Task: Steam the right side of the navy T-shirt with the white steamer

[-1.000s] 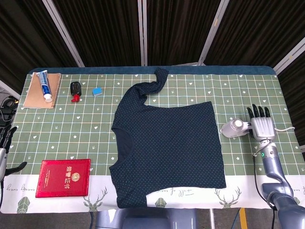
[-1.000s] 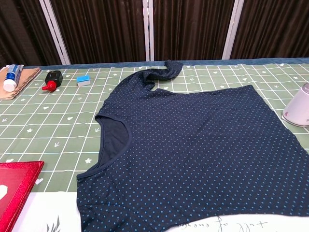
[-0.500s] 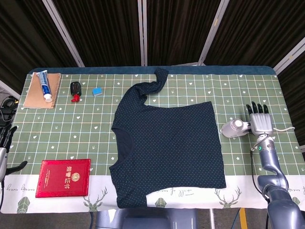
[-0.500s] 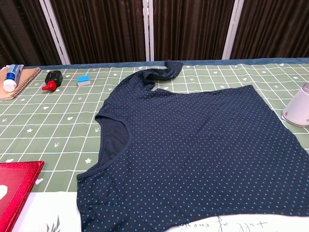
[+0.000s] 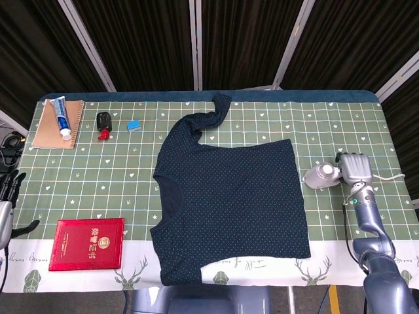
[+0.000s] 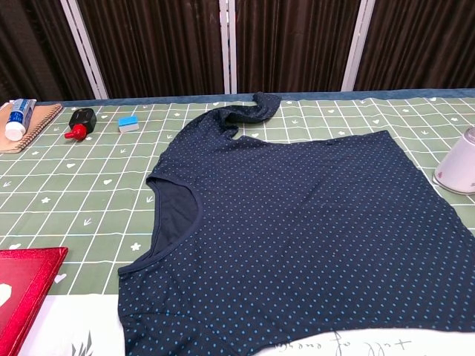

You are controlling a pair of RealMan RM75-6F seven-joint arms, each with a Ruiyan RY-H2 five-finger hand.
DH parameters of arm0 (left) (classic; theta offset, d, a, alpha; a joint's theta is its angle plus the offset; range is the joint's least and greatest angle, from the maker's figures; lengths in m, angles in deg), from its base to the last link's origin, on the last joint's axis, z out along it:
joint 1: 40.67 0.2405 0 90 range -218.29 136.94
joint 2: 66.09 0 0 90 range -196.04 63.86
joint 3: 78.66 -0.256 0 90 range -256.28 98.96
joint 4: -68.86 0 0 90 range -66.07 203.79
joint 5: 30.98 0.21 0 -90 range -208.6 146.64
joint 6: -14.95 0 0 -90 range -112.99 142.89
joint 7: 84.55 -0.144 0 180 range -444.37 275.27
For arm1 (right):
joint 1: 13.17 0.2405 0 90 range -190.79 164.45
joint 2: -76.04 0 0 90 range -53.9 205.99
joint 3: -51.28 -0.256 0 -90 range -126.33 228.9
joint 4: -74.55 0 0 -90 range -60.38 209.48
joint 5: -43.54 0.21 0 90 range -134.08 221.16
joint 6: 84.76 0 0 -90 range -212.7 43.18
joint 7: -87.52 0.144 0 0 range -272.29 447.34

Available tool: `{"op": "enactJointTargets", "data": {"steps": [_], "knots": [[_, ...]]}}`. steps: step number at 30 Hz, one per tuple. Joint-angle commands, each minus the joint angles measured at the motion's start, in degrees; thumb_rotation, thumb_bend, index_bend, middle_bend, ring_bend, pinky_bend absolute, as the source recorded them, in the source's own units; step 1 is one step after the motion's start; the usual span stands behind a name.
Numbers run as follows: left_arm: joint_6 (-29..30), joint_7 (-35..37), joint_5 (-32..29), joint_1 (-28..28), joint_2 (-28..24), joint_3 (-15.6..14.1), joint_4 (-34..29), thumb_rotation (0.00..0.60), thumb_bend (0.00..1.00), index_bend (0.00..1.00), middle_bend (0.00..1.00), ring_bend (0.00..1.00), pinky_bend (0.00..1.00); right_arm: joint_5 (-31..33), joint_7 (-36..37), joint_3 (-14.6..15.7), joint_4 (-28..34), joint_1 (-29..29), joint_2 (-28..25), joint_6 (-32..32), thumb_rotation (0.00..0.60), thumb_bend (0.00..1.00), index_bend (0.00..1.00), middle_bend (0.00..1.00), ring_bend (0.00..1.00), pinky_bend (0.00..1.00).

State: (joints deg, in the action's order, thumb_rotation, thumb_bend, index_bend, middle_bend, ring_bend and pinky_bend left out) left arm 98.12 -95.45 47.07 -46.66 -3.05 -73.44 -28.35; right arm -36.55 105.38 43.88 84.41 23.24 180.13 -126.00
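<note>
The table (image 5: 85,186), under a green grid cloth with a white strip along the near edge, carries everything here. The navy T-shirt (image 5: 232,196) lies flat at its middle, neck opening toward the left and hem toward the right, with one sleeve twisted up toward the far edge. A red booklet (image 5: 87,243) sits at the near left, just on the line between green and white. At the far left corner a tan notebook (image 5: 59,124) holds a toothpaste tube (image 5: 59,116) lying on top of it. The right hand (image 5: 353,169) is at the right edge of the table, touching the rear of the steamer (image 5: 321,175); its fingers are curled down over the handle end and appear to be gripping it, though they are hidden from above and the hold cannot be confirmed. The white steamer lies on the cloth just beside the shirt's right edge, apart from the fabric; the chest view shows only its nose at the frame edge. The left hand (image 5: 9,196) hangs off the table's left side with fingers spread, holding nothing. Near the notebook are a small black bottle with a red cap (image 5: 103,122) and a blue block (image 5: 133,125)
</note>
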Motion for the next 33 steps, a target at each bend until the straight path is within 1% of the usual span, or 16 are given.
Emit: {"op": "enactJointTargets", "data": {"steps": [1,4,7,13,17,21,23,26,33], "knots": [[-0.25,0.13,-0.18,-0.13,0.02,0.02,0.04,0.600,0.00,0.00,0.00,0.00,0.00,-0.42,1.33,0.40,0.51,-0.09,-0.55,0.47,0.600,0.71,0.77,0.69,0.68,0.83],[-0.44,0.17,-0.19,-0.24,0.10,-0.04,0.23,0.600,0.00,0.00,0.00,0.00,0.00,-1.28,3.47,1.06,1.41,-0.82,-1.46,-1.86,0.600,0.74,0.83,0.70,0.70,0.90],[-0.53,0.31,-0.14,-0.28,0.05,-0.10,0.26,0.600,0.00,0.00,0.00,0.00,0.00,-2.09,5.40,1.67,1.94,-1.45,-2.15,-4.06,0.600,0.74,0.85,0.70,0.71,0.94],[-0.67,0.87,0.01,-0.29,-0.09,-0.25,0.22,0.600,0.00,0.00,0.00,0.00,0.00,-3.62,10.01,2.92,1.91,-3.33,-3.98,-8.66,0.600,0.78,0.84,0.70,0.72,0.95],[-0.70,1.18,0.27,-0.27,-0.25,-0.41,0.09,0.600,0.00,0.00,0.00,0.00,0.00,-4.44,14.17,3.16,2.83,-3.98,-5.38,-13.96,0.600,0.80,0.84,0.70,0.72,0.95],[-1.07,1.53,0.38,-0.28,-0.33,-0.72,0.00,0.600,0.00,0.00,0.00,0.00,0.00,-4.40,16.68,2.27,4.69,-3.91,-5.71,-20.26,0.600,0.82,0.84,0.70,0.73,0.95],[-1.22,1.74,0.34,-0.39,-0.42,-0.67,0.00,0.600,0.00,0.00,0.00,0.00,0.00,-4.74,17.50,2.14,6.73,-3.46,-5.81,-22.61,0.600,0.82,0.84,0.70,0.73,0.95],[-1.28,2.14,0.28,-0.48,-0.62,-0.53,-0.10,0.600,0.00,0.00,0.00,0.00,0.00,-5.68,17.37,1.81,11.69,-1.35,-6.11,-26.03,0.600,0.82,0.83,0.70,0.73,0.95],[-1.64,2.89,-0.28,-0.57,-0.94,-0.37,-0.01,0.600,0.00,0.00,0.00,0.00,0.00,-6.60,13.12,1.27,21.70,1.78,-7.95,-26.41,0.600,0.82,0.83,0.70,0.73,0.95]]}}
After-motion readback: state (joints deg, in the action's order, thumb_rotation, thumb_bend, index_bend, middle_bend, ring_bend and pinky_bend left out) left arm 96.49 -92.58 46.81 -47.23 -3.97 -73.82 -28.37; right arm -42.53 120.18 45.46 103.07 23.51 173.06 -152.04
